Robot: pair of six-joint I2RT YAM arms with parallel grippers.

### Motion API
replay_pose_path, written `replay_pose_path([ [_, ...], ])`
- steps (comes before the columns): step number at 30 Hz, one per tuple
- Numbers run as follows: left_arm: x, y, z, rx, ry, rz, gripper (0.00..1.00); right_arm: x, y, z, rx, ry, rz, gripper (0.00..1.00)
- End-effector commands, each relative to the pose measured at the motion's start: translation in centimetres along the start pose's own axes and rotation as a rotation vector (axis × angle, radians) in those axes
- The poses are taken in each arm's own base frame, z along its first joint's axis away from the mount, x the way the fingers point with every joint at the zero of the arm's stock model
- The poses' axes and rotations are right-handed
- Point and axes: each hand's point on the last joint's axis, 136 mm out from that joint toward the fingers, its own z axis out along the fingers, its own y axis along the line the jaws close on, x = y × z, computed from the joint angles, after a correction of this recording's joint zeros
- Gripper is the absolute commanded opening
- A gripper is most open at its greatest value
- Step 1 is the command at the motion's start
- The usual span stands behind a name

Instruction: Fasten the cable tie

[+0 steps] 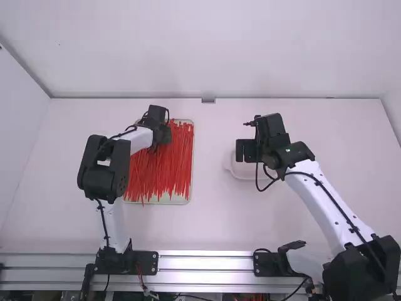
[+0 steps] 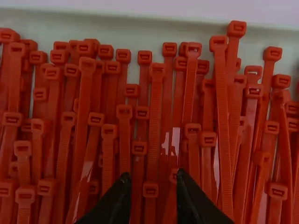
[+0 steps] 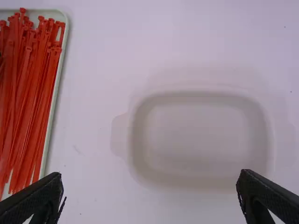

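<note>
A heap of red cable ties (image 1: 164,164) lies lengthwise on a pale tray (image 1: 192,135) left of the table's middle. My left gripper (image 1: 161,133) is down at the far end of the heap. In the left wrist view the left gripper (image 2: 150,184) is open, its black fingertips (image 2: 122,193) sunk among the tie heads (image 2: 140,116), with one tie head between them. My right gripper (image 1: 245,157) hangs over a white dish (image 1: 238,168). In the right wrist view the right gripper (image 3: 149,196) is wide open and holds nothing, with the empty dish (image 3: 198,135) below it.
The tray's pale rim (image 2: 140,28) runs just beyond the tie heads. In the right wrist view, the tray's edge (image 3: 65,21) and the ties (image 3: 28,88) lie a short way from the dish. Bare white table lies all around.
</note>
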Motion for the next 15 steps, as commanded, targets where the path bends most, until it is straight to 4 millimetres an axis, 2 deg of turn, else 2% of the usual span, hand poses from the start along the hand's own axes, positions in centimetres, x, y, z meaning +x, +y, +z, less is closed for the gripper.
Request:
replay_pose_path([
  [1,0.9,0.37,0.71,-0.006,0.025,-0.005,0.26,-1.13,0.36,-0.89,-0.009,-0.033,0.0,0.98],
  [15,1.61,0.48,1.06,-0.005,0.022,-0.006,0.26,-1.13,0.35,-0.89,-0.008,-0.033,0.0,0.99],
])
